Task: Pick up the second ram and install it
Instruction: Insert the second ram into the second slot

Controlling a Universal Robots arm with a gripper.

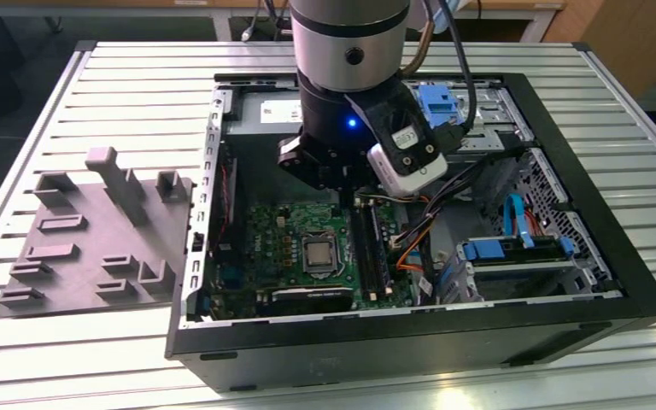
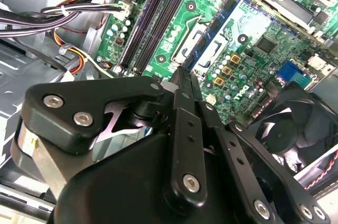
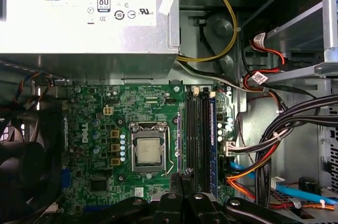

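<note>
— Gripper (image 1: 345, 195) condition, please?
— We find its fingers (image 2: 186, 129) pressed together, a thin memory stick between them, poised over the motherboard (image 3: 100, 129) inside the open computer case (image 1: 419, 342).
— And the second ram (image 1: 369, 252)?
— We note a long dark strip held in the fingertips, centre of the exterior view, above the motherboard. It is not yet seated.

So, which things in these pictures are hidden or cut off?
First wrist view: one end of the memory slots, covered by the gripper.
Second wrist view: the fan, partly cut off by the edge.
Exterior view: part of the circuit board, hidden behind the arm.
</note>
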